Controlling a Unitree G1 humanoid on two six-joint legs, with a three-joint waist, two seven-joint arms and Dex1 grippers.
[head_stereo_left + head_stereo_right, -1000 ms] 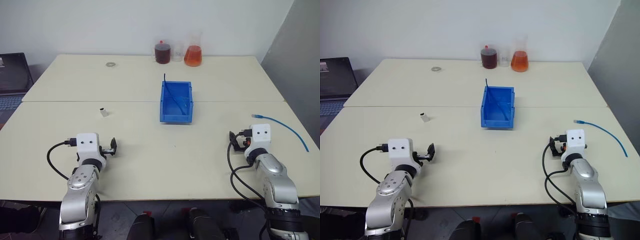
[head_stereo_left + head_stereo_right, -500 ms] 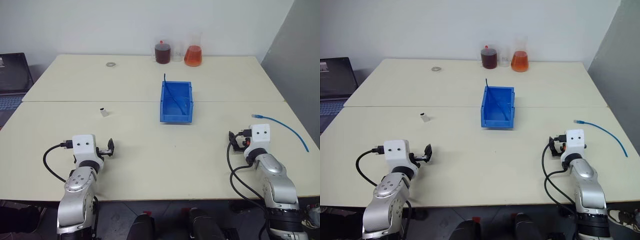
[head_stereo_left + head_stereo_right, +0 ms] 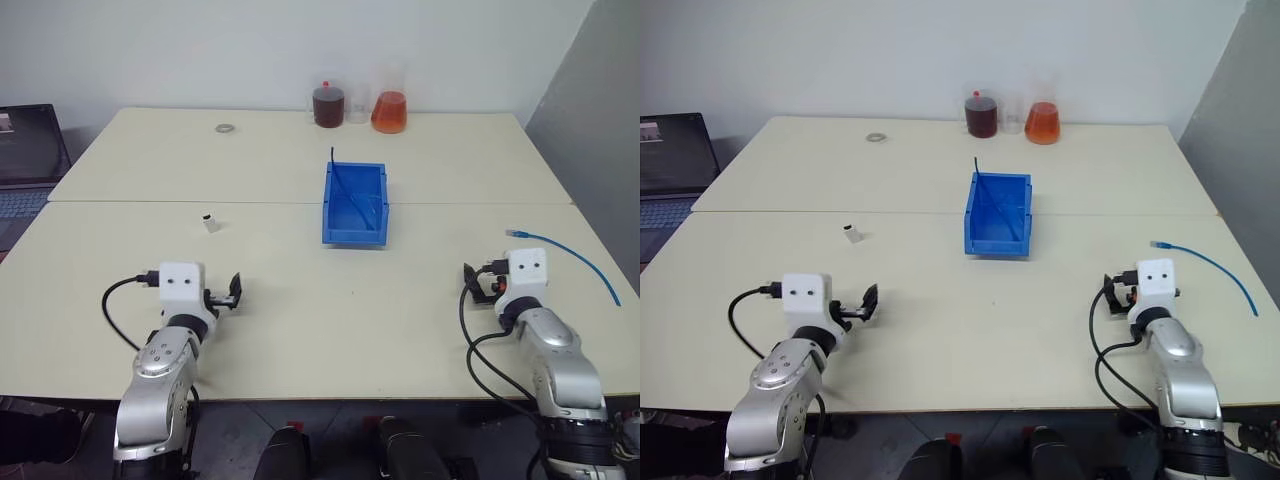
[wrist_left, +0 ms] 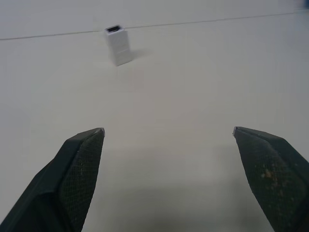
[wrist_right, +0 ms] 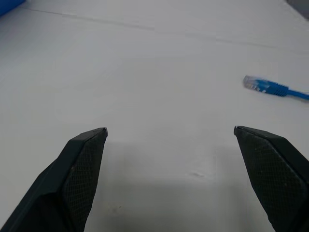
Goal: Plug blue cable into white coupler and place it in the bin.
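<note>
Your left hand (image 4: 169, 133) and right hand (image 5: 170, 130) both hover wide apart and empty over the cream worktop (image 3: 300, 320). The tiny white boxy coupler (image 3: 209, 223) stands ahead of the left hand; the long light-blue cable (image 3: 565, 253) lies beside the right; the bright-blue rectangular plastic bin (image 3: 353, 237) sits mid-worktop.

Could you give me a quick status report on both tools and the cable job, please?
Left tool open, empty, facing white coupler. Right tool open, empty, blue cable lying unplugged beside it. Bin centre table. Nothing in the way.
</note>
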